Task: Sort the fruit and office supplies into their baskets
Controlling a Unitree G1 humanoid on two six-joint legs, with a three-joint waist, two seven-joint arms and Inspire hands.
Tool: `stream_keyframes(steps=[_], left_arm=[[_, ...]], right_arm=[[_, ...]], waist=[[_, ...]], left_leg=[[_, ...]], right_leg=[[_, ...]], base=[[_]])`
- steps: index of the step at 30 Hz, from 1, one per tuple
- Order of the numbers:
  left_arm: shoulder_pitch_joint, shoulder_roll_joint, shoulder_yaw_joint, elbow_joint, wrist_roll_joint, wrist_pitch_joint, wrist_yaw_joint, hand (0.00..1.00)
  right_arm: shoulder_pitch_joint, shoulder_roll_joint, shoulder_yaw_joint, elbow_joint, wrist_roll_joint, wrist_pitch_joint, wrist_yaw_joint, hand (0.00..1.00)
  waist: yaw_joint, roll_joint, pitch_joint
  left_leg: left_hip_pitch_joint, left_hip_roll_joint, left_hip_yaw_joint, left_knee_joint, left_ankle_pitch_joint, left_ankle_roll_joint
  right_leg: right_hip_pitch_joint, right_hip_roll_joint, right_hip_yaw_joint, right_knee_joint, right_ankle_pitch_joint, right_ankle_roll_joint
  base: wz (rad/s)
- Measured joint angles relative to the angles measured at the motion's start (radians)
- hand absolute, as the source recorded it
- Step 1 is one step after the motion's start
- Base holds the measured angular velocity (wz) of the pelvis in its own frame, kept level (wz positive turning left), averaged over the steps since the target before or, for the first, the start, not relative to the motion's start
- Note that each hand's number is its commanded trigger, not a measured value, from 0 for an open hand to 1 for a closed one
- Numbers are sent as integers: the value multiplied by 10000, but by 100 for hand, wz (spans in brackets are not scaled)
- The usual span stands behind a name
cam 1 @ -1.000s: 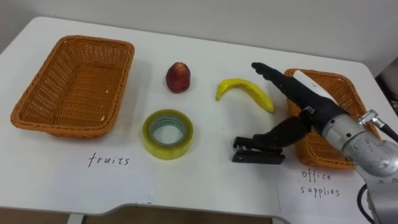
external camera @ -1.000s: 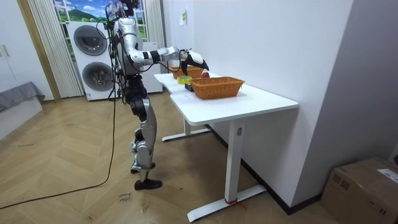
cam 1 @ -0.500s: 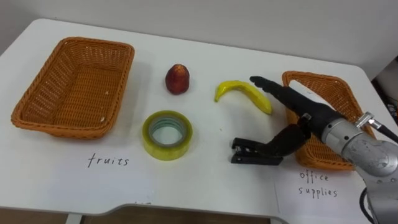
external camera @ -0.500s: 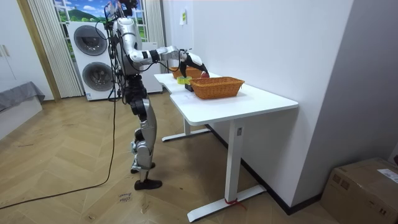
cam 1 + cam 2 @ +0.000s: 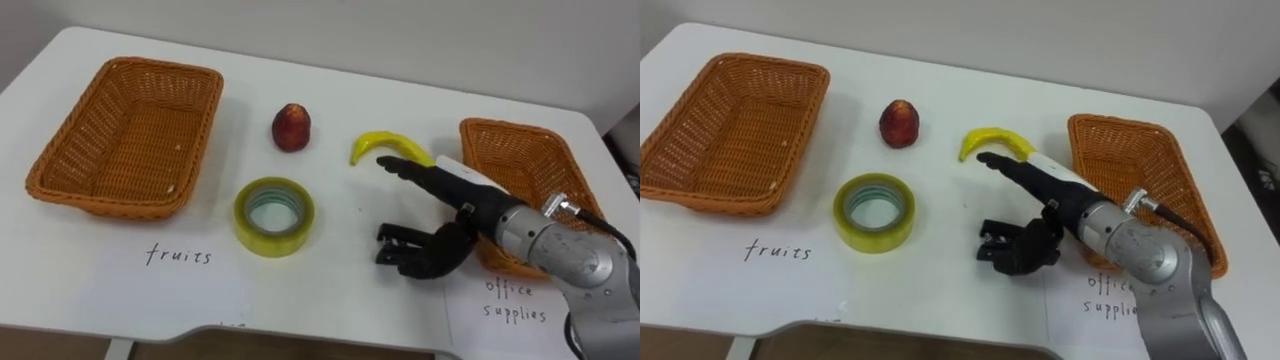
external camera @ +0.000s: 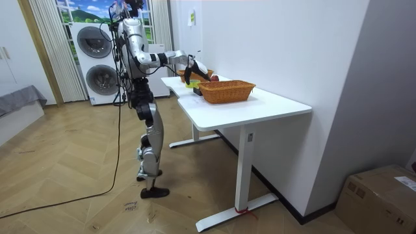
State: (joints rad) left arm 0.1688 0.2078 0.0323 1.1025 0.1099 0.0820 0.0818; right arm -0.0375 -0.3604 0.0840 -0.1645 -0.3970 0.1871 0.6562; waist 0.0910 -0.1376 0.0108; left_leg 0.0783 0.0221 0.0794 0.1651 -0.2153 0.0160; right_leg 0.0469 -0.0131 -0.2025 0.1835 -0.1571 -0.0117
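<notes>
On the white table [image 5: 330, 290] a red apple [image 5: 291, 127] and a yellow banana [image 5: 384, 145] lie near the middle. A yellow tape roll [image 5: 274, 215] sits in front of the apple. A black stapler [image 5: 393, 245] lies to the right of the tape. My right hand [image 5: 455, 205] hangs low over the stapler, open: its fingers point left past the banana's near end and its thumb rests on the stapler's right part. The fruit basket [image 5: 70, 190] at the left holds nothing. The office basket [image 5: 520, 165] stands at the right, partly behind my forearm.
Paper labels lie in front of each basket near the table's front edge. In the room view I stand at the long front side of the white table [image 6: 260, 107], which runs along a wall, with stacked washing machines [image 6: 97, 62] behind me.
My right hand has come down and leftward from above the office basket, and its thumb now lies on the stapler. The stapler, fruit and tape stay where they were.
</notes>
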Motion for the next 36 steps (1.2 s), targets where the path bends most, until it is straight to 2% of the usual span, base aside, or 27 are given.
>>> stream_keyframes(steps=[3,9,16,20,36], left_arm=[[-39,13,-64,-62,-17,-6,-4,0],[-3,32,-272,-305,-200,-6,19,0],[14,41,-494,-387,-369,1,54,0],[22,44,-611,-435,-407,1,98,0],[24,32,-753,-440,-597,-1,151,0]], right_arm=[[13,1,145,9,-8,22,55,0],[13,0,143,9,-32,113,192,0],[13,0,143,65,-46,134,192,0],[14,0,144,424,-54,176,192,0],[9,0,126,774,-528,237,145,0]], waist=[[11,18,-28],[-13,114,5],[-14,232,-55],[-10,246,-62],[-7,302,-23]], left_leg=[[-60,-20,24,32,8,-5],[-69,-18,20,30,9,-3],[-27,-23,13,26,10,-2],[-17,-22,12,28,14,2],[-31,-45,8,11,17,3]], right_leg=[[-104,8,-20,14,37,-16],[-124,9,-28,8,45,-16],[-121,5,33,5,45,-16],[-116,0,43,10,45,-16],[-122,18,68,8,45,-16]], base=[[-3],[-1],[0],[0],[0]])
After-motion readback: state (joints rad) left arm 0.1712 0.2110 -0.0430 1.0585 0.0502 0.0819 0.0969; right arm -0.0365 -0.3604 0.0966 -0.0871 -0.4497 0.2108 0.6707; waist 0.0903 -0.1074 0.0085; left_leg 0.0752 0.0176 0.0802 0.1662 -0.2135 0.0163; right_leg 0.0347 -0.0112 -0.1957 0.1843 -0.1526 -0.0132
